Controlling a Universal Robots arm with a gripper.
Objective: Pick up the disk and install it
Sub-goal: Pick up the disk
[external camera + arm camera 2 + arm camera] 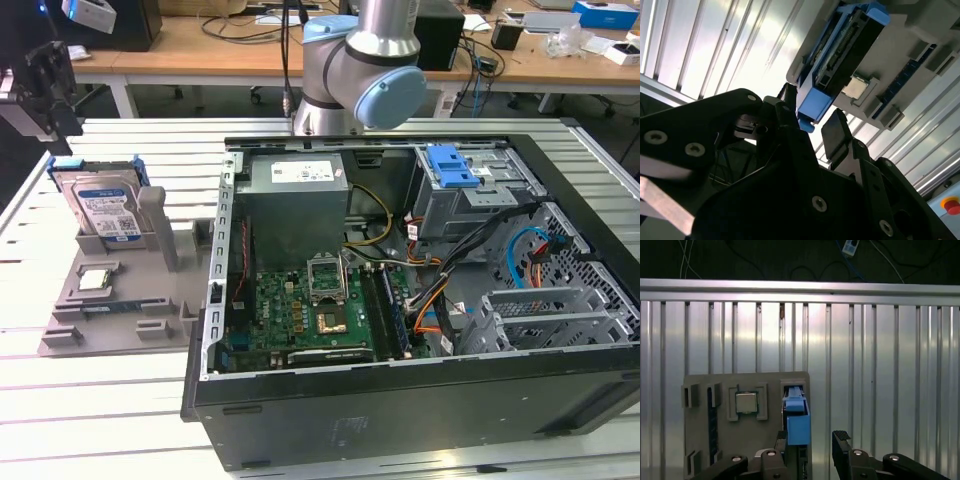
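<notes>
The disk point(105, 212) stands on edge in a slot of the grey holder point(120, 305) at the exterior view's left, silver with a blue-and-white label and a blue carrier frame. My gripper point(62, 122) hangs open above and just behind it, holding nothing. In both wrist views the blue end of the disk point(815, 102) point(798, 421) lies below the gap between the black fingers point(837, 134) point(841, 441), closer to one finger than the other. The gripper point(812, 127) point(811, 441) is apart from the disk.
A small square processor chip point(96, 279) point(746, 402) sits in the holder beside the disk. The open computer case point(215, 330) fills the exterior view's right, with a motherboard point(310, 315), a blue latch point(453, 165) on the drive cage, and cables. Ribbed metal table point(880, 380) lies all around.
</notes>
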